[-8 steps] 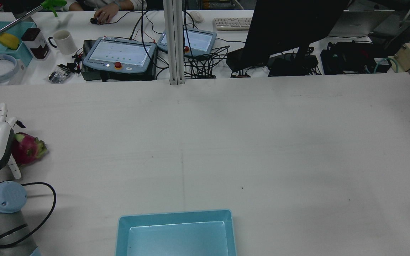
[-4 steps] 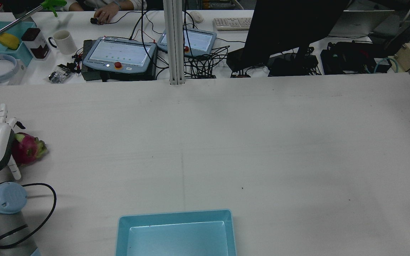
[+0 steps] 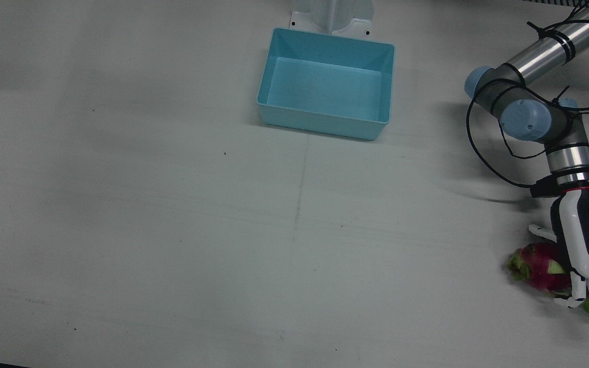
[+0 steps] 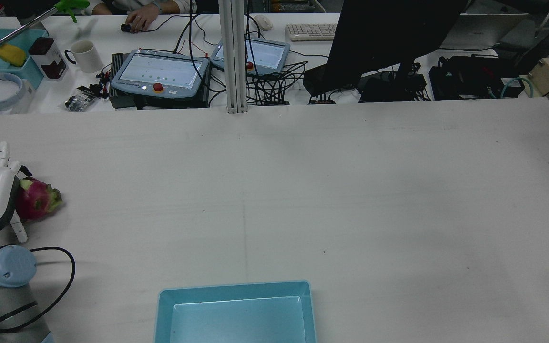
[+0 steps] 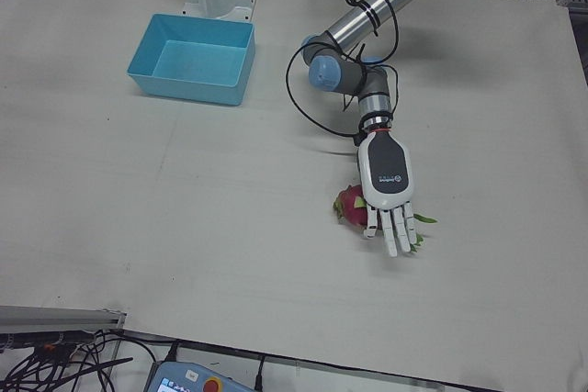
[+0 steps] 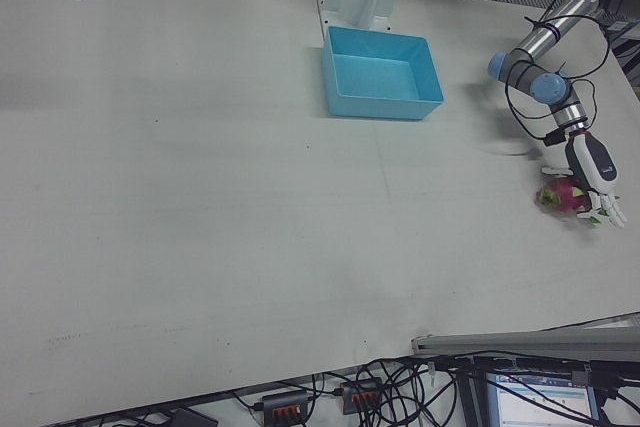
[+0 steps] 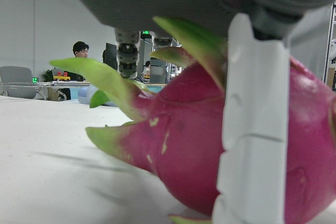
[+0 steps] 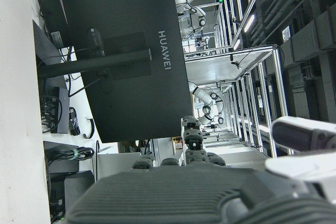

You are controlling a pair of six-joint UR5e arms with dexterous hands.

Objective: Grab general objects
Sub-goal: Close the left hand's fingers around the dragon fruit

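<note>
Magenta dragon fruit (image 5: 352,206) lies well in from the table (image 5: 138,190) edges under my left hand (image 5: 388,184), fingers (image 5: 397,229) spread and not yet closed; closing unevenly, I could roll it away.

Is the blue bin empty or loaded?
Empty. The blue bin shows a bare floor in the front and left-front views; the dragon fruit lies on the table under the left hand.
</note>
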